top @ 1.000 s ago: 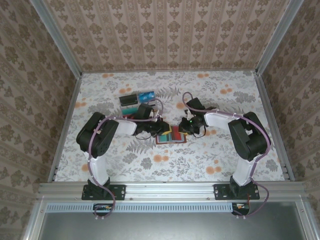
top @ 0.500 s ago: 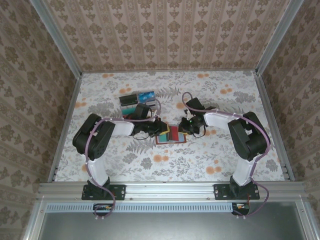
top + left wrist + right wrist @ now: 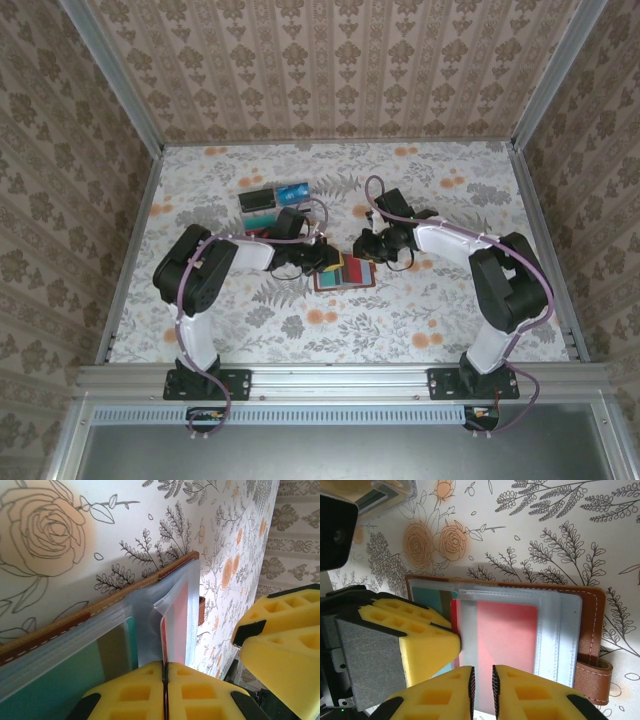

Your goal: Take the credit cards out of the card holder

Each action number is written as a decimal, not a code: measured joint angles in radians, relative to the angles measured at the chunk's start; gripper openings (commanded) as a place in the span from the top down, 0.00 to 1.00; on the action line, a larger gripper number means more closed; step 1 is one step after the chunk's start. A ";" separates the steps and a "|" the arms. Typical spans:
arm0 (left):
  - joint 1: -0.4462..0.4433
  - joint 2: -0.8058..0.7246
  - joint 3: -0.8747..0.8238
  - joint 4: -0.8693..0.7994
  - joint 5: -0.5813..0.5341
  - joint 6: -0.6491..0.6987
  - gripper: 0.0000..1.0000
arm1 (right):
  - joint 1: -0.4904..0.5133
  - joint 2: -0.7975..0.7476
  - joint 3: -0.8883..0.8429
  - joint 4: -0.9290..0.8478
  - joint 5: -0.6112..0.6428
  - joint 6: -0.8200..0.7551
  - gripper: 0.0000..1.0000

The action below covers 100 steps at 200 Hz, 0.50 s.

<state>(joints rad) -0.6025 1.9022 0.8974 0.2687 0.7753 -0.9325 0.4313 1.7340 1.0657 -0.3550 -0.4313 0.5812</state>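
The card holder point(image 3: 346, 273) is lying open on the flowered table point(image 3: 450, 300), dead centre of the overhead view. The left gripper point(image 3: 164, 680) is squeezing its pads flat together on the red card point(image 3: 505, 640) edge (clear sleeve point(image 3: 175, 600) bunched up around it). The right gripper point(image 3: 482, 690), at the bottom of its own view, is hovering over that card, pads a slit apart.

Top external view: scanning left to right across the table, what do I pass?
Left elbow → tray → card holder → right elbow
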 measured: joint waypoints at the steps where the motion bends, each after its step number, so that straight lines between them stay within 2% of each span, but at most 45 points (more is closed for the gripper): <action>1: 0.000 0.000 0.000 0.000 0.000 0.000 0.91 | 0.000 0.000 0.000 0.000 0.000 0.000 0.78; 58: 0.002 0.000 0.000 0.001 -0.002 -0.003 0.92 | 0.000 0.108 0.014 -0.023 -0.012 -0.001 0.78; 100: 0.011 0.000 -0.001 0.008 0.002 -0.004 0.89 | 0.000 0.115 0.030 -0.042 -0.008 0.002 0.79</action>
<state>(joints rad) -0.5919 1.9026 0.8963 0.2764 0.7773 -0.9363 0.4313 1.8488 1.0954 -0.3969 -0.4397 0.5831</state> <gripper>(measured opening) 0.096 0.216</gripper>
